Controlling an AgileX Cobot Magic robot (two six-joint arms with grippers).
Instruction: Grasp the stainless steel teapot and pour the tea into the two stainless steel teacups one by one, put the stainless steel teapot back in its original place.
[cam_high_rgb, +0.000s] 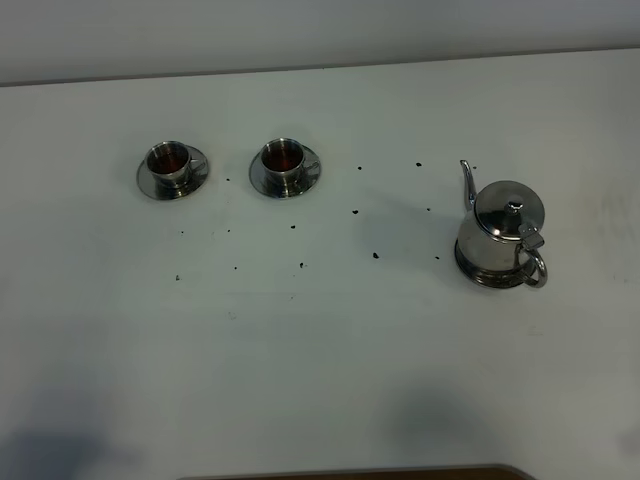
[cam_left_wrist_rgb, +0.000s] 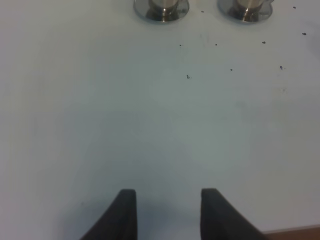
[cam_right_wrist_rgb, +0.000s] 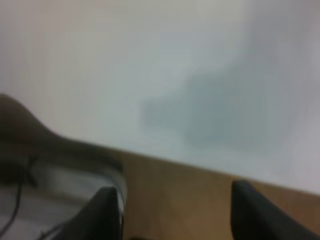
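The stainless steel teapot (cam_high_rgb: 505, 232) stands upright at the right of the white table on a round steel disc (cam_high_rgb: 480, 275), lid shut, spout toward the far side, handle toward the near right. The two stainless steel teacups (cam_high_rgb: 170, 162) (cam_high_rgb: 283, 159) sit on their saucers at the far left and hold dark liquid. Their bases (cam_left_wrist_rgb: 161, 7) (cam_left_wrist_rgb: 246, 9) show at the edge of the left wrist view. My left gripper (cam_left_wrist_rgb: 167, 212) is open over bare table. In the blurred right wrist view my right gripper (cam_right_wrist_rgb: 175, 212) is open above the table's wooden front edge. Neither gripper shows in the exterior high view.
Small dark specks (cam_high_rgb: 375, 255) are scattered over the white table (cam_high_rgb: 320, 350) between the cups and the teapot. A wooden front edge (cam_high_rgb: 350, 472) runs along the near side. A wall rises behind the table's far edge.
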